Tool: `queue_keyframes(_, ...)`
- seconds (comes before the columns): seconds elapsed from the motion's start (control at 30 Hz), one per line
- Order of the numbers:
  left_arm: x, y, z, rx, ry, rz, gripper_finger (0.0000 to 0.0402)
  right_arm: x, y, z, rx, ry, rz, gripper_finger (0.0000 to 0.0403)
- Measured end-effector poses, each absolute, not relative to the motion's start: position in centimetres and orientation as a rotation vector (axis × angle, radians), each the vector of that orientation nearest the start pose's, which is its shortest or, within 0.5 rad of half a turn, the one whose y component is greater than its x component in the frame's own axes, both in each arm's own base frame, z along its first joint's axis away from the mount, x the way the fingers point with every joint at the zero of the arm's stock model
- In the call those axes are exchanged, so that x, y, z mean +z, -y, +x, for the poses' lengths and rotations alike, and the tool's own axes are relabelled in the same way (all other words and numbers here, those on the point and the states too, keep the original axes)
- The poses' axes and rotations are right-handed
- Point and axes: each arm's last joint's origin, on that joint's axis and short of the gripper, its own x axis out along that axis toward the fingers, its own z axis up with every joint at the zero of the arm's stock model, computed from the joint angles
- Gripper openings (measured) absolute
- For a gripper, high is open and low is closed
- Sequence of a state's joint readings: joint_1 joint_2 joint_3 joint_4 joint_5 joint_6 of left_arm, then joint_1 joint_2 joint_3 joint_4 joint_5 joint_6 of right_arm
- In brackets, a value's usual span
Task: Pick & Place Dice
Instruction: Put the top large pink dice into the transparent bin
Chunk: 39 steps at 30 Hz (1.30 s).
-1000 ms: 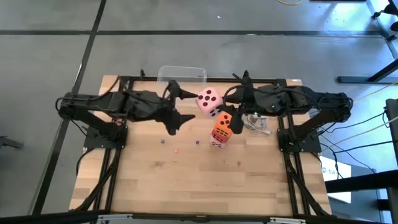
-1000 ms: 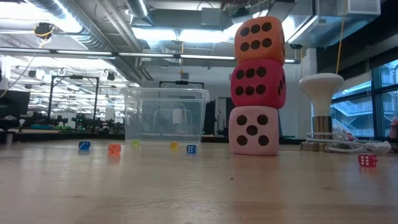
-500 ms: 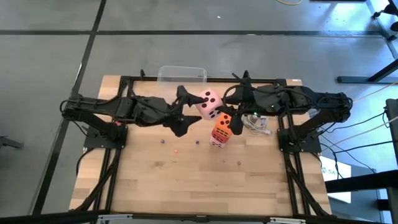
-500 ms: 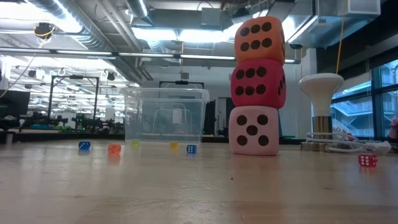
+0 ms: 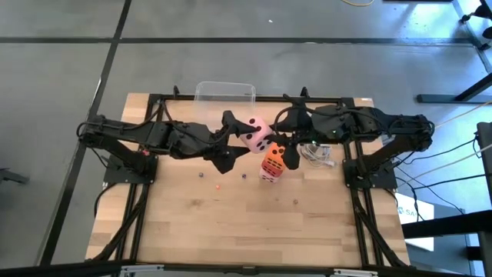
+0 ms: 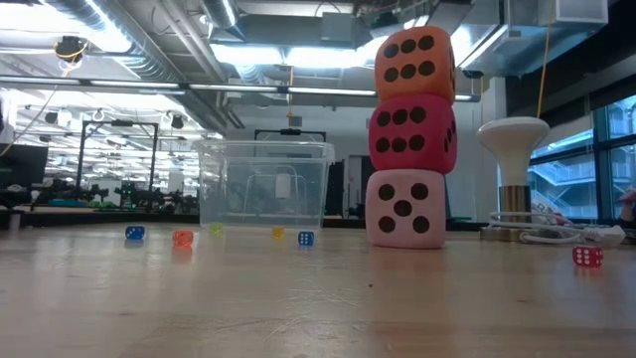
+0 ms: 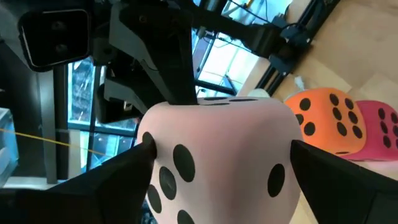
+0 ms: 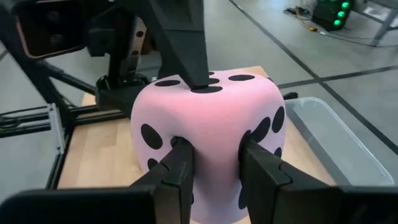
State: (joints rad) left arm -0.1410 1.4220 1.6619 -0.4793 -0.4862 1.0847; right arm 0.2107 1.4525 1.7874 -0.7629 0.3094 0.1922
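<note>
Wooden tabletop fills the middle of the high view, with a clear tub at its upper edge. I carry a pale pink die aloft just above centre: my right gripper pinches it between both fingers, while my left gripper has its fingers spread either side of the same die, seemingly touching but not plainly squeezing. Just below and right of it stands the stack, orange die on red die on a white-pink die. I judge this a handover or joint carry toward the stack's top. Next I must settle one firm grip, free the other, and lower squarely without nudging the tower.
</note>
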Motion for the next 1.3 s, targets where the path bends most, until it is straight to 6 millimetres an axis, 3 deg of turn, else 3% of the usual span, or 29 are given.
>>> queue_keyframes(0.17,45.8,2.8,29.3,0.177,-0.4,1.121,0.0296,46.4,-5.6,28.3,-0.111,-0.387,0.062,0.0096)
queue_keyframes(0.43,45.9,2.9,29.3,0.201,-0.385,1.015,0.0157,46.8,-5.9,28.5,-0.054,-0.356,0.058,0.009)
queue_keyframes(0.87,46.0,3.8,29.2,0.277,-0.376,0.926,0.0135,47.0,-5.9,28.5,-0.044,-0.329,0.07,0.0087)
queue_keyframes(1.3,45.9,4.4,29.1,0.331,-0.398,0.931,0.0125,47.0,-6.0,28.5,-0.042,-0.33,0.117,0.0282)
